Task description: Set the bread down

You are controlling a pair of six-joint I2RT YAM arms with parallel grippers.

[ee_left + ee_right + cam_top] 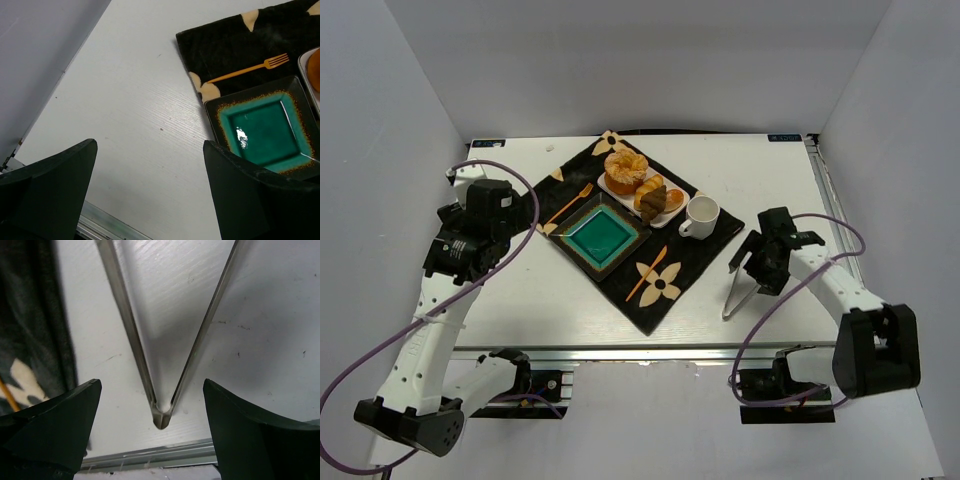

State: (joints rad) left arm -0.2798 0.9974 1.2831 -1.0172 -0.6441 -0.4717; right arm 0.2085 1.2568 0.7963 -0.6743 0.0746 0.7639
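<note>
Top external, bread [654, 196] beside rolls [673, 199] (apparently touching)

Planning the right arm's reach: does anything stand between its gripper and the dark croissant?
Yes. The white cup stands on the mat, almost on the straight line from the right gripper to the dark croissant. The gripper hangs open over the tongs, holding nothing.

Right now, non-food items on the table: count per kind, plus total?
Placemat: 1
Teal plate: 1
White tray: 1
Cup: 1
Orange utensils: 2, the fork and a second utensil
Metal tongs: 1
Total: 7
</note>
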